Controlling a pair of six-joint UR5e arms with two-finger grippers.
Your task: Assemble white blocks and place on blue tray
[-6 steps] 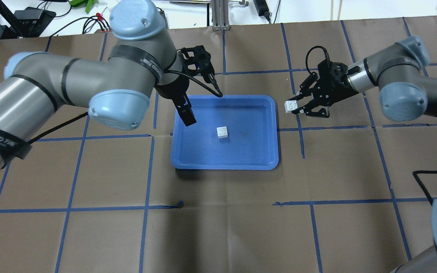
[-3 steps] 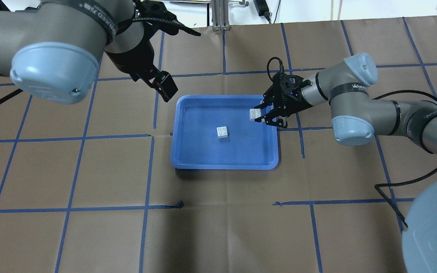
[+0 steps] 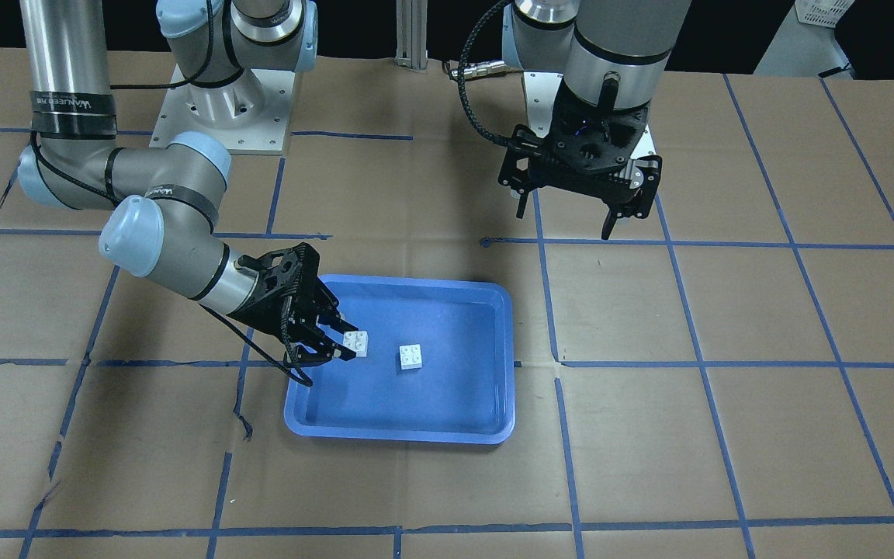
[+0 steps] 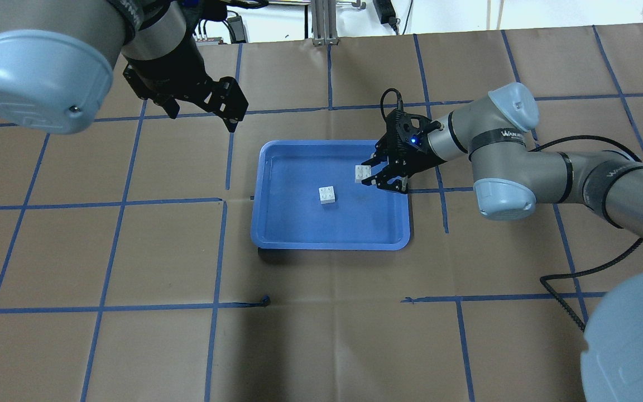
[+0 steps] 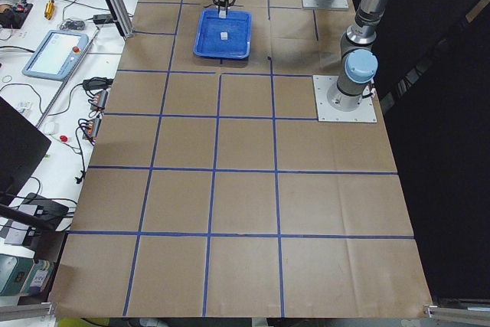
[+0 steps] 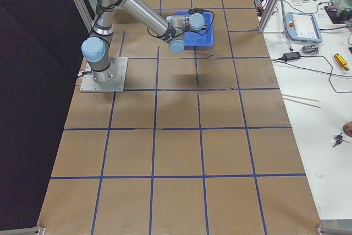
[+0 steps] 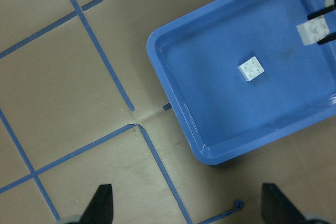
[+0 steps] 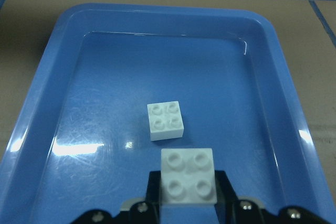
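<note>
The blue tray [image 4: 260, 223] lies mid-table and shows in the front view [image 3: 416, 281] too. One white block [image 4: 327, 195] sits studs up on the tray bottom, also seen in the front view [image 3: 412, 355] and in both wrist views [image 8: 166, 120] [image 7: 251, 68]. My right gripper [image 4: 367, 174] is shut on the other white block [image 4: 363, 173] [image 3: 355, 342] and holds it studs up a little above the tray's right part, just short of the loose block [image 8: 189, 176]. My left gripper [image 4: 201, 116] is open and empty, raised beyond the tray's far left corner [image 3: 565, 220].
Brown paper with a blue tape grid [image 4: 221, 251] covers the table. A black cable [image 4: 572, 279] hangs from my right arm. The arm bases [image 3: 218, 116] stand on the robot's side. A side bench with devices [image 5: 57, 47] lies past the table's far edge.
My right gripper has carried its white block leftward from outside the tray to over the tray's right part. My left arm has drawn back from the tray to the upper left.
</note>
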